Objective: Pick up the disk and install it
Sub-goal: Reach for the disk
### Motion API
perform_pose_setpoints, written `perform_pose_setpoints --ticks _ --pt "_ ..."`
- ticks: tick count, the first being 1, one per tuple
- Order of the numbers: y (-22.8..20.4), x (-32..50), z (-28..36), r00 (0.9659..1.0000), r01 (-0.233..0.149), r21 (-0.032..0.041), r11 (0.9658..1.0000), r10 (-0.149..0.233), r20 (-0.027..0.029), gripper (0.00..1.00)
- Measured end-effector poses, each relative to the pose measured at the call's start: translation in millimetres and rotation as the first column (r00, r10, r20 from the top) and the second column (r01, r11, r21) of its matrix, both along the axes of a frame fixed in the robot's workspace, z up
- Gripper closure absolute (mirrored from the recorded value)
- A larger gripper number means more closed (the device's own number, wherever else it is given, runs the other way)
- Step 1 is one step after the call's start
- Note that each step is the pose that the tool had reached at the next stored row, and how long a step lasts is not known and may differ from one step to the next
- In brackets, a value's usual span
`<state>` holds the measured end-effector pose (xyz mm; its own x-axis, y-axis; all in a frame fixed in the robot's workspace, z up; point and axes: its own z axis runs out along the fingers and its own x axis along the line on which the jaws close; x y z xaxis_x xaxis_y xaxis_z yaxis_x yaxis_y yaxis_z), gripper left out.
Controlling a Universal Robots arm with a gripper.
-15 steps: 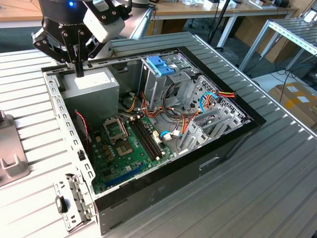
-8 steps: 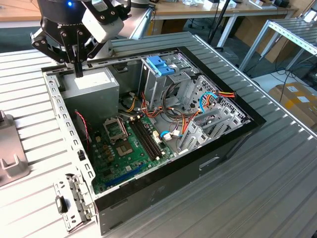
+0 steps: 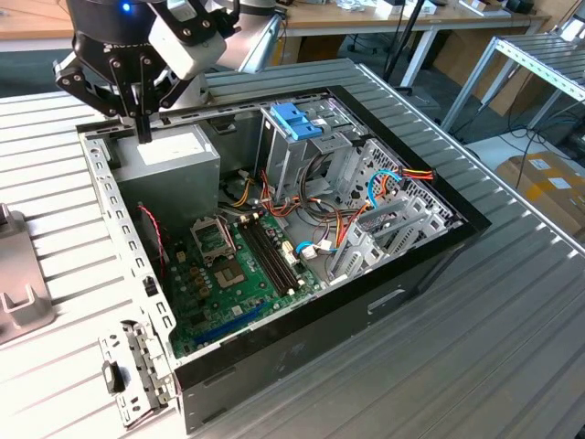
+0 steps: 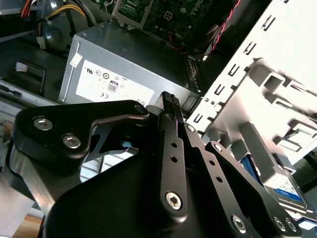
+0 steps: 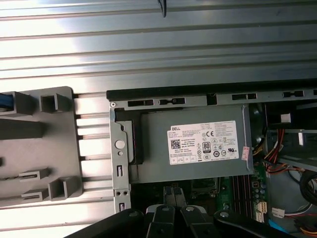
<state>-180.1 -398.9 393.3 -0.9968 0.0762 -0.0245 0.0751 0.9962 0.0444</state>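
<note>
My gripper (image 3: 143,130), pinched closed and empty, hangs over the power supply (image 3: 174,151) at the computer case's (image 3: 123,240) corner; the disk (image 4: 286,191) lies in the bench's grey holder (image 5: 44,144), pick-up and install both undone, I judge.

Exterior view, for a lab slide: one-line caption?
Gripper hovering over the grey power supply box in an open computer case on a slatted table.
</note>
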Motion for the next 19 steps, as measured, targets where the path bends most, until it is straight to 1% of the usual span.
perform_pose_setpoints --ticks 19 --pt "0.0 -6.2 0.0 1.0000 0.000 0.0000 1.0000 0.000 0.0000 0.89"
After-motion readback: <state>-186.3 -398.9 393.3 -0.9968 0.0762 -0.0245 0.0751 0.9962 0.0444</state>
